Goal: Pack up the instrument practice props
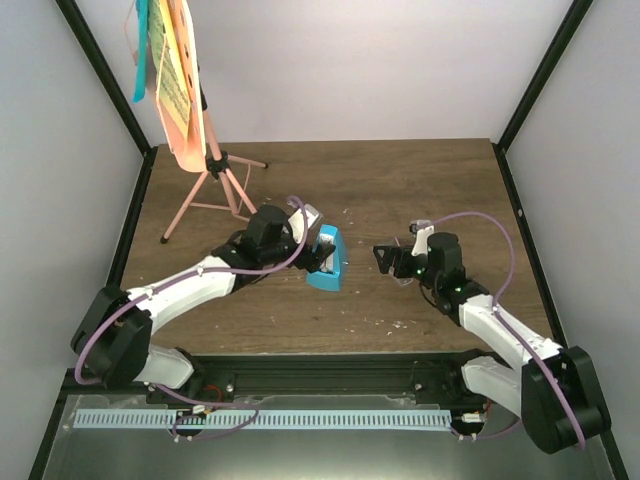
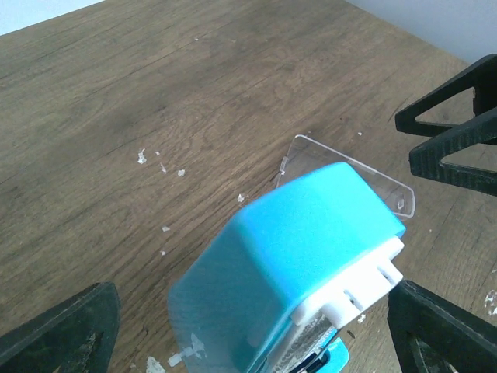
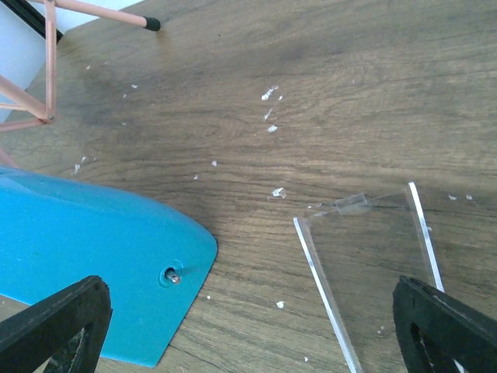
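Wooden table (image 1: 400, 190), blue metronome (image 2: 303, 249) between spread left fingers (image 2: 443, 330)

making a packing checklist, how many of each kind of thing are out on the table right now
music stand: 1
music sheets: 2, a blue sheet and a yellow sheet, both on the stand
metronome: 1
clear cover: 1, lying on the table off the metronome
total: 5

High rear overview, wrist views near metronome (image 2: 303, 256)
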